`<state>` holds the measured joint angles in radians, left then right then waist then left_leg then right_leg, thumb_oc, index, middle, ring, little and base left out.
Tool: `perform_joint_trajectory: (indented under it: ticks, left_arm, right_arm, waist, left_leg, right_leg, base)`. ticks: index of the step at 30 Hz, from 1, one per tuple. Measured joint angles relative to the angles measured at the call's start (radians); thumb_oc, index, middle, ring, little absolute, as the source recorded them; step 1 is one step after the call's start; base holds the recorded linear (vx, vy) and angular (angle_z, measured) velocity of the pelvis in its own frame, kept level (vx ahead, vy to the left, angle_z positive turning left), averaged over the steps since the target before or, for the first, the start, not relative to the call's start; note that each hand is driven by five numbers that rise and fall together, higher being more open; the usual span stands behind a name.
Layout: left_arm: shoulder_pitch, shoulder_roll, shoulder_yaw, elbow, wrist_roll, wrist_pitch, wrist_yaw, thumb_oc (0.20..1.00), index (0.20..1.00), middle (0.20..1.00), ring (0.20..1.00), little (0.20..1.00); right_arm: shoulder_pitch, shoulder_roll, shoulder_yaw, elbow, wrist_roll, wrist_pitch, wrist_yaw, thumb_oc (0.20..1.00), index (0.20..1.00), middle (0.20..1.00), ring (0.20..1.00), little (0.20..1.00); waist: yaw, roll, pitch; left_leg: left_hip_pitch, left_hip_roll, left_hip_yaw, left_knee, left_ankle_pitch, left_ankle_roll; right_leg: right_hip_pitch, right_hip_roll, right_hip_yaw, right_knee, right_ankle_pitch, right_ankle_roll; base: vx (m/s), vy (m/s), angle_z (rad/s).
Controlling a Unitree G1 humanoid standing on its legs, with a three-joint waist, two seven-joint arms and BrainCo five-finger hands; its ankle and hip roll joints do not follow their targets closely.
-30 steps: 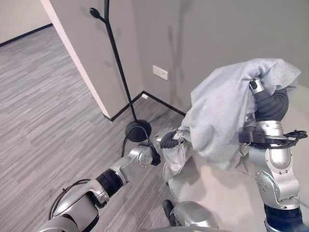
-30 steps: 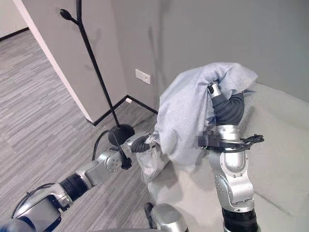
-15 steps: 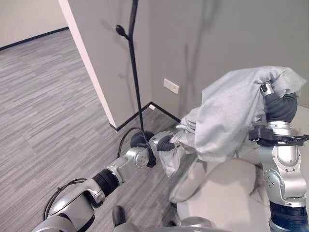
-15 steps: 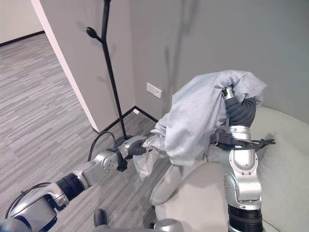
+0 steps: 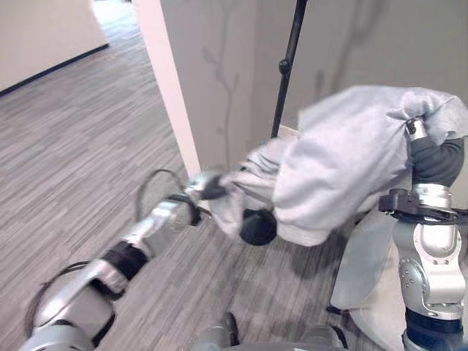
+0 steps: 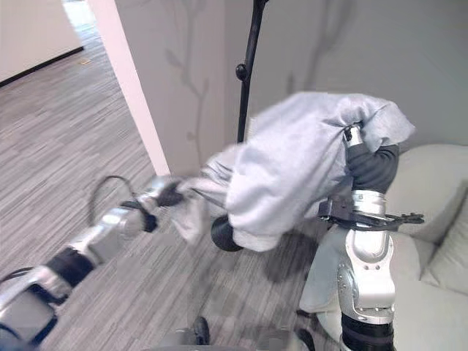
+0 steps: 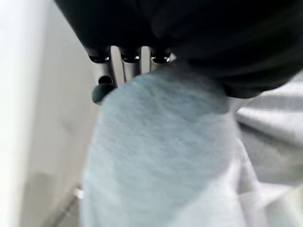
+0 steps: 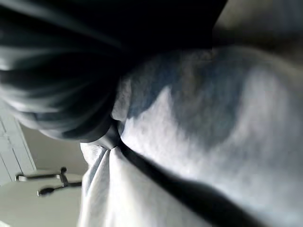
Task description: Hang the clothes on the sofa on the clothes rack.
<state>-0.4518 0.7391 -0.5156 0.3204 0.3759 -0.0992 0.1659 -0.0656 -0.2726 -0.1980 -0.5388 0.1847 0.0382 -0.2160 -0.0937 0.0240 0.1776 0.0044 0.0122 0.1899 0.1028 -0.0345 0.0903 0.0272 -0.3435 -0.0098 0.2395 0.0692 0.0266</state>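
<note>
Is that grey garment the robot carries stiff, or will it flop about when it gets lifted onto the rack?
Probably floppy: the grey garment drapes over the right hand and sags in folds toward the left hand. It looks light, held up at just two spots. It may slide off the rack unless hooked well.

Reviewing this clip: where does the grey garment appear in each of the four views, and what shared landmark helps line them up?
Left eye view: the grey garment drapes over the raised right hand, centre-right, stretching to the left hand.
Right eye view: same drape, centre.
Left wrist view: it covers the area below the fingers.
Right wrist view: folds lie right against the dark cover.
Shared landmark: the black rack pole, behind the garment in both eye views.
</note>
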Motion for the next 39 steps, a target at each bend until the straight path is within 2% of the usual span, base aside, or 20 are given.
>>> perform_joint_trajectory:
  ticks: [1, 2, 3, 4, 5, 6, 7, 8, 9, 11, 13, 17, 22, 24, 25, 29, 31, 34, 38, 39]
  left_arm:
    - [0.013, 0.006, 0.008, -0.007, 0.001, 0.000, 0.026, 0.200, 0.200, 0.200, 0.200, 0.200]
    - [0.009, 0.027, 0.007, -0.004, 0.027, -0.004, 0.042, 0.200, 0.200, 0.200, 0.200, 0.200]
    - [-0.005, 0.035, 0.014, 0.005, 0.040, -0.011, 0.064, 0.200, 0.200, 0.200, 0.200, 0.200]
    - [-0.023, 0.094, 0.019, -0.011, 0.042, -0.015, 0.080, 0.200, 0.200, 0.200, 0.200, 0.200]
    - [-0.030, 0.110, 0.046, -0.019, 0.050, -0.009, 0.097, 0.200, 0.200, 0.200, 0.200, 0.200]
    - [-0.044, 0.083, 0.042, 0.004, 0.060, 0.023, 0.125, 0.200, 0.200, 0.200, 0.200, 0.200]
    - [-0.078, 0.092, 0.019, 0.010, 0.069, 0.022, 0.129, 0.200, 0.200, 0.200, 0.200, 0.200]
    - [-0.112, 0.096, 0.013, 0.010, 0.073, 0.020, 0.138, 0.200, 0.200, 0.200, 0.200, 0.200]
    - [-0.213, 0.117, -0.011, 0.046, 0.077, 0.019, 0.180, 0.200, 0.200, 0.200, 0.200, 0.200]
    - [-0.319, 0.138, -0.030, 0.056, 0.077, 0.030, 0.213, 0.200, 0.200, 0.200, 0.200, 0.200]
    - [-0.394, 0.156, -0.046, 0.064, 0.076, 0.031, 0.241, 0.200, 0.200, 0.200, 0.200, 0.200]
    - [-0.545, 0.187, -0.114, 0.090, 0.076, 0.037, 0.291, 0.200, 0.200, 0.200, 0.200, 0.200]
    - [-0.548, 0.188, -0.115, 0.071, 0.077, 0.038, 0.306, 0.200, 0.200, 0.200, 0.200, 0.200]
    - [-0.617, 0.169, -0.186, 0.155, 0.076, 0.041, 0.306, 0.200, 0.200, 0.200, 0.200, 0.200]
    - [-0.711, 0.122, -0.260, 0.275, 0.071, 0.047, 0.309, 0.200, 0.200, 0.200, 0.200, 0.200]
    - [-0.858, 0.090, -0.308, 0.325, 0.038, 0.057, 0.307, 0.200, 0.200, 0.200, 0.200, 0.200]
    - [-0.909, 0.056, -0.332, 0.379, 0.035, 0.060, 0.309, 0.200, 0.200, 0.200, 0.200, 0.200]
    - [-1.047, -0.015, -0.433, 0.519, -0.001, 0.059, 0.307, 0.200, 0.200, 0.200, 0.200, 0.200]
    - [-1.136, -0.091, -0.477, 0.635, -0.053, 0.055, 0.301, 0.200, 0.200, 0.200, 0.200, 0.200]
    - [-1.162, -0.133, -0.498, 0.725, -0.094, 0.057, 0.294, 0.200, 0.200, 0.200, 0.200, 0.200]
  right_arm:
    - [0.039, -0.003, -0.013, 0.003, -0.012, 0.001, -0.006, 0.200, 0.200, 0.200, 0.200, 0.200]
    - [0.031, -0.027, -0.008, 0.002, -0.034, 0.005, -0.009, 0.200, 0.200, 0.200, 0.200, 0.200]
    - [0.020, -0.050, -0.007, 0.003, -0.070, 0.008, -0.009, 0.200, 0.200, 0.200, 0.200, 0.200]
    - [-0.019, -0.055, -0.007, 0.014, -0.107, 0.008, -0.009, 0.200, 0.200, 0.200, 0.200, 0.200]
    - [-0.070, -0.094, -0.004, 0.039, -0.142, 0.010, -0.013, 0.200, 0.200, 0.200, 0.200, 0.200]
    - [-0.129, -0.148, 0.028, 0.066, -0.179, 0.047, -0.020, 0.200, 0.200, 0.200, 0.200, 0.200]
    - [-0.151, -0.178, 0.036, 0.068, -0.203, 0.045, -0.023, 0.200, 0.200, 0.200, 0.200, 0.200]
    - [-0.168, -0.199, 0.034, 0.071, -0.224, 0.043, -0.032, 0.200, 0.200, 0.200, 0.200, 0.200]
    - [-0.261, -0.236, 0.058, 0.150, -0.278, 0.041, -0.065, 0.200, 0.200, 0.200, 0.200, 0.200]
    - [-0.337, -0.271, 0.071, 0.197, -0.318, 0.044, -0.090, 0.200, 0.200, 0.200, 0.200, 0.200]
    - [-0.396, -0.298, 0.082, 0.219, -0.355, 0.049, -0.115, 0.200, 0.200, 0.200, 0.200, 0.200]
    - [-0.508, -0.380, 0.113, 0.318, -0.377, 0.068, -0.165, 0.200, 0.200, 0.200, 0.200, 0.200]
    - [-0.506, -0.387, 0.114, 0.313, -0.410, 0.085, -0.178, 0.200, 0.200, 0.200, 0.200, 0.200]
    - [-0.536, -0.461, 0.152, 0.408, -0.411, 0.084, -0.189, 0.200, 0.200, 0.200, 0.200, 0.200]
    - [-0.617, -0.577, 0.240, 0.583, -0.411, 0.078, -0.202, 0.200, 0.200, 0.200, 0.200, 0.200]
    - [-0.744, -0.701, 0.301, 0.822, -0.410, 0.085, -0.225, 0.200, 0.200, 0.200, 0.200, 0.200]
    - [-0.795, -0.723, 0.350, 0.900, -0.409, 0.075, -0.240, 0.200, 0.200, 0.200, 0.200, 0.200]
    - [-0.955, -0.741, 0.508, 1.061, -0.397, 0.077, -0.254, 0.200, 0.200, 0.200, 0.200, 0.200]
    - [-1.081, -0.752, 0.665, 1.160, -0.363, 0.051, -0.251, 0.200, 0.200, 0.200, 0.200, 0.200]
    - [-1.134, -0.750, 0.733, 1.203, -0.337, 0.039, -0.244, 0.200, 0.200, 0.200, 0.200, 0.200]
  waist:
    - [-0.004, 0.010, -0.007]
    - [-0.008, 0.026, -0.006]
    - [-0.023, 0.001, -0.006]
    - [-0.030, -0.058, -0.008]
    - [-0.037, -0.053, 0.006]
    - [-0.035, -0.014, 0.017]
    - [-0.057, 0.009, 0.023]
    - [-0.078, 0.011, 0.027]
    - [-0.095, -0.003, 0.037]
    - [-0.109, -0.019, 0.041]
    - [-0.114, -0.010, 0.050]
    - [-0.110, -0.015, 0.056]
    - [-0.093, -0.006, 0.072]
    - [-0.097, -0.015, 0.078]
    - [-0.102, -0.014, 0.080]
    - [-0.120, -0.016, 0.103]
    - [-0.128, -0.013, 0.105]
    - [-0.150, -0.009, 0.106]
    - [-0.148, -0.007, 0.106]
    - [-0.147, -0.003, 0.106]
  left_leg:
    - [0.031, -0.018, -0.004, -0.049, 0.004, -0.008]
    - [0.070, -0.042, -0.018, -0.123, 0.026, -0.056]
    - [0.045, -0.054, 0.001, -0.069, -0.049, -0.210]
    - [-0.022, -0.048, 0.006, 0.127, -0.120, 0.037]
    - [0.003, -0.023, -0.017, 0.139, -0.153, -0.005]
    - [0.050, -0.027, -0.037, 0.102, -0.152, 0.005]
    - [0.081, -0.018, -0.047, 0.048, -0.114, 0.017]
    - [0.109, -0.020, -0.052, 0.007, -0.096, 0.032]
    - [0.165, -0.033, -0.040, -0.064, -0.053, 0.023]
    - [0.198, -0.047, -0.039, -0.091, -0.052, 0.023]
    - [0.247, -0.053, -0.038, -0.119, -0.052, 0.022]
    - [0.316, -0.084, -0.043, -0.144, -0.065, 0.000]
    - [0.365, -0.070, -0.040, -0.131, -0.074, -0.022]
    - [0.382, -0.066, -0.040, -0.118, -0.078, -0.032]
    - [0.383, -0.065, -0.044, -0.111, -0.078, -0.033]
    - [0.382, -0.063, -0.046, -0.135, -0.075, -0.038]
    - [0.384, -0.065, -0.048, -0.138, -0.073, -0.040]
    - [0.381, -0.069, -0.071, -0.148, -0.074, -0.040]
    - [0.378, -0.070, -0.072, -0.161, -0.074, -0.040]
    - [0.376, -0.068, -0.072, -0.161, -0.074, -0.040]
  right_leg:
    - [0.017, 0.041, 0.008, 0.027, -0.023, 0.013]
    - [0.009, 0.135, 0.029, 0.063, -0.064, 0.021]
    - [-0.003, 0.213, 0.033, 0.048, -0.092, -0.030]
    - [-0.004, 0.162, 0.061, 0.020, -0.082, -0.037]
    - [-0.010, 0.153, 0.053, 0.054, -0.117, 0.025]
    - [-0.041, 0.196, 0.032, 0.090, -0.177, 0.017]
    - [-0.032, 0.239, 0.018, 0.040, -0.183, 0.009]
    - [-0.033, 0.264, 0.002, 0.003, -0.180, 0.011]
    - [-0.050, 0.293, -0.040, -0.063, -0.139, 0.005]
    - [-0.076, 0.319, -0.069, -0.105, -0.097, -0.024]
    - [-0.078, 0.338, -0.089, -0.116, -0.044, -0.049]
    - [-0.040, 0.330, -0.086, -0.148, 0.071, -0.055]
    - [0.060, 0.356, -0.071, -0.233, 0.069, -0.052]
    - [0.093, 0.362, -0.058, -0.253, 0.069, -0.053]
    - [0.097, 0.362, -0.056, -0.256, 0.069, -0.053]
    - [0.088, 0.365, -0.057, -0.261, 0.068, -0.052]
    - [0.091, 0.363, -0.057, -0.267, 0.068, -0.052]
    - [0.093, 0.357, -0.060, -0.285, 0.065, -0.048]
    - [0.090, 0.356, -0.058, -0.299, 0.058, -0.037]
    - [0.090, 0.358, -0.059, -0.303, 0.059, -0.036]
  base:
    - [0.09, 0.419, 0.22]
    - [0.10, 0.361, 0.45]
    - [0.14, 0.405, 0.36]
    - [0.15, 0.368, 0.22]
    - [0.15, 0.395, -0.31]
    - [0.07, 0.196, -0.22]
    - [0.05, 0.161, 0.03]
    - [0.04, 0.061, 0.34]
    - [0.08, 0.085, 0.14]
    - [0.06, 0.046, 0.03]
    - [0.05, 0.009, 0.06]
    - [0.05, -0.049, 0.08]
    - [0.07, -0.059, -0.17]
    - [0.05, -0.062, -0.14]
    - [0.03, -0.050, -0.07]
    - [0.04, -0.048, 0.00]
    - [0.07, -0.064, -0.01]
    - [0.05, -0.059, 0.05]
    - [0.04, -0.059, 0.00]
    - [0.05, -0.072, 0.01]
